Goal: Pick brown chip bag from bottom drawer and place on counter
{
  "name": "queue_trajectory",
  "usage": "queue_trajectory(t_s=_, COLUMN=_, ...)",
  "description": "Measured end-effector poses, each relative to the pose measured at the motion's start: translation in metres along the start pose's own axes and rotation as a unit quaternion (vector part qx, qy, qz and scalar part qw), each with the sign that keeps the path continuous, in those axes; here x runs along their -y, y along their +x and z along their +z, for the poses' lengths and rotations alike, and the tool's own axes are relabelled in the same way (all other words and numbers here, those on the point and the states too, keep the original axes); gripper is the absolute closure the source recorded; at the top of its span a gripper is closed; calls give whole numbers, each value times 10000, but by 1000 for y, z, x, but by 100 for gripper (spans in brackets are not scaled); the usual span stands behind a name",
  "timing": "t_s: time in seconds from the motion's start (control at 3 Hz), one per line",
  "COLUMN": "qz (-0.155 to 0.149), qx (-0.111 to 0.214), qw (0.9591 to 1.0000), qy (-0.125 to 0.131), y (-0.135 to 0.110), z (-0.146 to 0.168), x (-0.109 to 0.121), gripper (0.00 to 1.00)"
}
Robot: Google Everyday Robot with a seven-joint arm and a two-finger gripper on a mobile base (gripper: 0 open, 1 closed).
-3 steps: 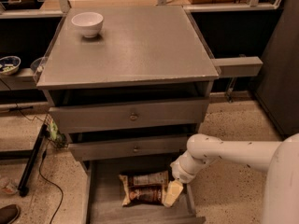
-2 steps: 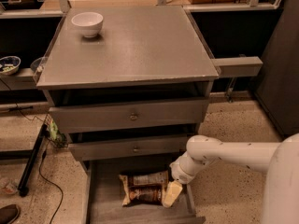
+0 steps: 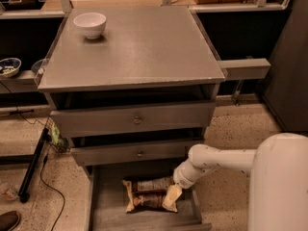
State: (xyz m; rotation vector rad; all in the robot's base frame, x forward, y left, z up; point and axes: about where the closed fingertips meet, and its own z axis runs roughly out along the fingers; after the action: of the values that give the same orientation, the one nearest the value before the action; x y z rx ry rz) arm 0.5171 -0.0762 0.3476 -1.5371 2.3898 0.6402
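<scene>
The brown chip bag (image 3: 147,195) lies flat on the floor of the open bottom drawer (image 3: 108,213), cream-tan with a dark brown band. My gripper (image 3: 172,197) hangs from the white arm that reaches in from the right, and it sits at the bag's right end, touching or just over it. The counter (image 3: 144,47) is the wide grey top of the cabinet, well above the gripper.
A white bowl (image 3: 90,24) stands on the counter's far left corner. The two upper drawers (image 3: 134,120) with round knobs stick out slightly above the bottom drawer. A black stand and cables (image 3: 33,162) lie on the floor at left. A grey shelf arm (image 3: 243,69) projects at right.
</scene>
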Motion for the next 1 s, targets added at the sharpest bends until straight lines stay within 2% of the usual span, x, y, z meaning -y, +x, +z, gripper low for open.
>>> queue_trajectory(t_s=0.33, qz=0, qx=0, qw=10000, qy=0, y=0, z=0, x=0, gripper=0)
queue_trajectory(t_s=0.67, qz=51, qx=28, qw=10000, qy=-26, y=0, z=16, x=5, gripper=0)
queue_trajectory(t_s=1.0, qz=48, qx=191, qw=9997, qy=-107, y=-18, z=45, x=21, gripper=0)
